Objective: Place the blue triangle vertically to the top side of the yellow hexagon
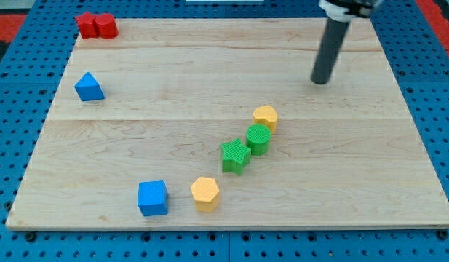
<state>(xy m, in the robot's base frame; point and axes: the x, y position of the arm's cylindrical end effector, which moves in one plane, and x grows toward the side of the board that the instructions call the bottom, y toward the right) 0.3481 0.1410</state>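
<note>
Resting on the pale wooden board, my tip is standing at the far right of the scene, well apart from every block. Being a plain dark rod, it is gripping nothing — it has no jaws to open or close.

The small blue triangle block is sitting at the far left of the board, well apart from the rod and well apart from the yellow hexagon block, which is lying near the front edge, a little left of centre. Just beside that hexagon, on its left, a blue cube is sitting without touching it.

A short diagonal row is running from the hexagon's right toward the far right: a green star-shaped block, then a green cylinder touching or nearly touching it, then a second yellow block — rounded, its exact shape being hard to make out — just beyond the cylinder.

Two red blocks are sitting side by side, touching, at the far left corner of the board. The board itself is lying on a blue perforated surface.
</note>
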